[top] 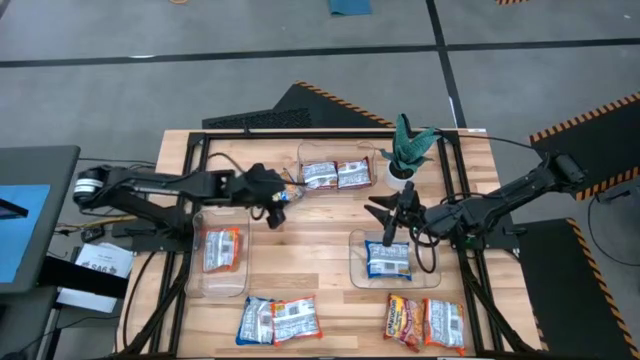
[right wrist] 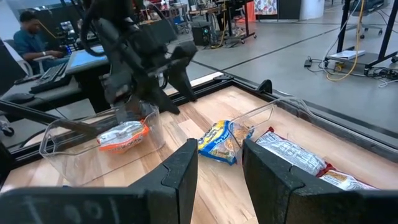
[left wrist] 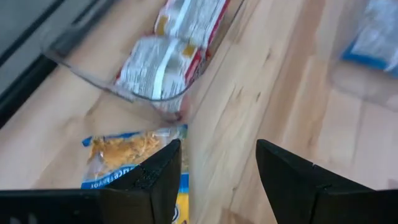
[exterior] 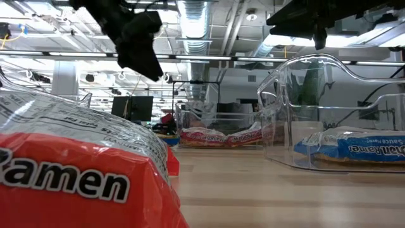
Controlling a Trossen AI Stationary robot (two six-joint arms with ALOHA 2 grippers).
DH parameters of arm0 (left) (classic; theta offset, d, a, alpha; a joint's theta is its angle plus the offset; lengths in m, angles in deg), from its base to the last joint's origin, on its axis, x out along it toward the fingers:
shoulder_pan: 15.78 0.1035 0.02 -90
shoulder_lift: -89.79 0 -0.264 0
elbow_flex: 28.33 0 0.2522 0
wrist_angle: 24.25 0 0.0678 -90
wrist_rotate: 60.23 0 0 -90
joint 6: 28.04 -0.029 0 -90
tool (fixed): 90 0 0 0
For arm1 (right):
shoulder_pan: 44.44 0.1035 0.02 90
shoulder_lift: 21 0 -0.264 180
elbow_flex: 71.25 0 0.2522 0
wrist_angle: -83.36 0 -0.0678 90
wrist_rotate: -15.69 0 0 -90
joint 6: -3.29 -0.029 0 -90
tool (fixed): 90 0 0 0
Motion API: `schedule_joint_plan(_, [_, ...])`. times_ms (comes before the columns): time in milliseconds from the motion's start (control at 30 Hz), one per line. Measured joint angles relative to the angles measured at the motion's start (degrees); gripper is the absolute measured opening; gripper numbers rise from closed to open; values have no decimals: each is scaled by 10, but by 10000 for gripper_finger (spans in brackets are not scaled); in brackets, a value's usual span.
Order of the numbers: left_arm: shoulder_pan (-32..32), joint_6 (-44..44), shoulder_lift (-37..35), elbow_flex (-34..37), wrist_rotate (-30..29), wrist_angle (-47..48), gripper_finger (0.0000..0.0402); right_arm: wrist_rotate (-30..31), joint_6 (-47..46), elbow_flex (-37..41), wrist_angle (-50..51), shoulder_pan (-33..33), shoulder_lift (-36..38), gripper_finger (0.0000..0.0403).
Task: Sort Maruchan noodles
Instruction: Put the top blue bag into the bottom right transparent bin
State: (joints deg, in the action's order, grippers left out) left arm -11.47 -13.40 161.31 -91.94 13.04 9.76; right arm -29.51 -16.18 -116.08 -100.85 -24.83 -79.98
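**Both Arms Hover Over a Desk of Noodle Packets**

Wooden desk (top: 300, 270) carries three clear bins and scattered noodle packets. The far bin (top: 335, 160) holds two whitish-red packets (top: 337, 176); the left bin (top: 222, 262) holds one orange packet (top: 221, 249); the right bin (top: 392, 262) holds one blue packet (top: 388, 260). A blue-and-yellow packet (left wrist: 127, 163) lies loose on the wood just beside the far bin. Four more packets (top: 280, 320) sit in two pairs along the near edge. The left gripper (top: 277, 203) hangs over that loose packet, fingers apart and empty. The right gripper (top: 390, 222) hangs near the right bin, fingers apart, holding nothing. A potted plant (top: 408, 146) stands beside the far bin.
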Motion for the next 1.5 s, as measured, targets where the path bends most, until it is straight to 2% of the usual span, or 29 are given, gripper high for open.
schedule_joint_plan(267, [1, 21, 127, -63, 0, 54, 190, 0, 0, 0, 2, -1, 0, 152])
schedule_joint_plan(500, [1, 45, 185, -75, -32, 87, 190, 0, 0, 0, 12, -2, 0, 152])
schedule_joint_plan(600, [1, 57, 200, -72, -62, 96, 190, 0, -2, 0, 12, -2, 0, 152])
schedule_joint_plan(833, [1, 74, 234, -71, -75, 106, 190, 0, -11, 0, 13, -1, 0, 152])
schedule_joint_plan(967, [5, 77, 250, -71, -103, 114, 190, 0, -11, 0, 14, -1, 0, 152])
schedule_joint_plan(1400, [16, 86, 279, -71, -86, 123, 189, 0, -12, 0, 17, -1, 0, 152])
schedule_joint_plan(1500, [16, 85, 279, -71, -96, 135, 174, 0, -12, 0, 17, -1, 0, 152])
